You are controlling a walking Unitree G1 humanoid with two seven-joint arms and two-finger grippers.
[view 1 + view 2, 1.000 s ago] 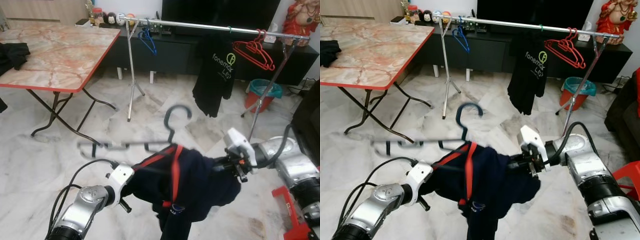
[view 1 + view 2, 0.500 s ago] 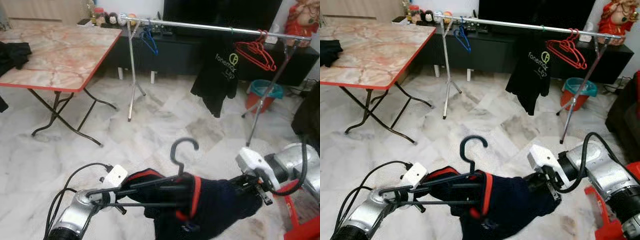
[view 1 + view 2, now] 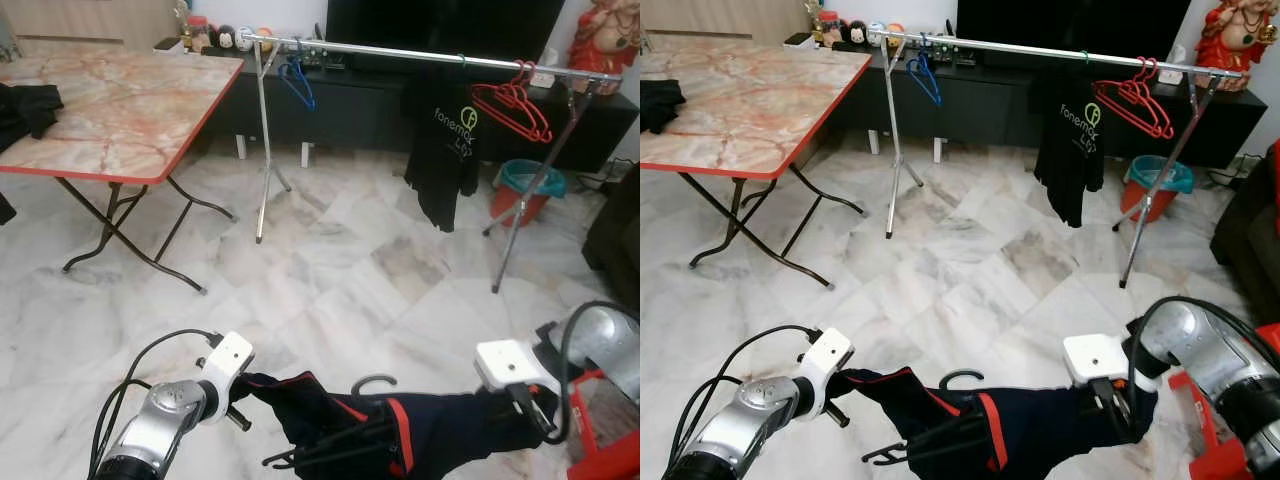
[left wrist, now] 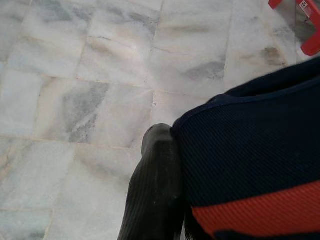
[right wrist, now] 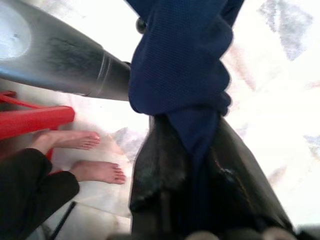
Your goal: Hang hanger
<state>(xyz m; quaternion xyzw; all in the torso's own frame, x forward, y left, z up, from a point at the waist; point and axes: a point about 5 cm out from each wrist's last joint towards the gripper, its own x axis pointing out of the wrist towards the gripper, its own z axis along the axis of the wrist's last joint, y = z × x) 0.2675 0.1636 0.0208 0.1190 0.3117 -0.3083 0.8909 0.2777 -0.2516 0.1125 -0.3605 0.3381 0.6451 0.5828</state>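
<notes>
A black hanger (image 3: pixel 368 388) sits inside a navy garment with red stripes (image 3: pixel 430 445), held low in front of me, its hook tipped forward. My left gripper (image 3: pixel 243 387) is shut on the garment's left end; the left wrist view has one black finger (image 4: pixel 156 192) against the navy fabric (image 4: pixel 250 150). My right gripper (image 3: pixel 522 412) is shut on the right end, and the cloth (image 5: pixel 182 95) is bunched between its fingers (image 5: pixel 160 170). The chrome clothes rail (image 3: pixel 420 50) stands across the room.
On the rail hang a blue hanger (image 3: pixel 297 80), a black T-shirt (image 3: pixel 445 150) and red hangers (image 3: pixel 512 100). A folding marble-top table (image 3: pixel 110 110) stands at the left, a red bucket with a teal liner (image 3: pixel 530 180) beyond the rail. A red stool (image 3: pixel 600 440) and a person's bare feet (image 5: pixel 95 171) are at my right.
My right arm has come down, lowering the garment and hanger a little. The hanger hook has tipped from upright to nearly flat. The T-shirt on the rail swung.
</notes>
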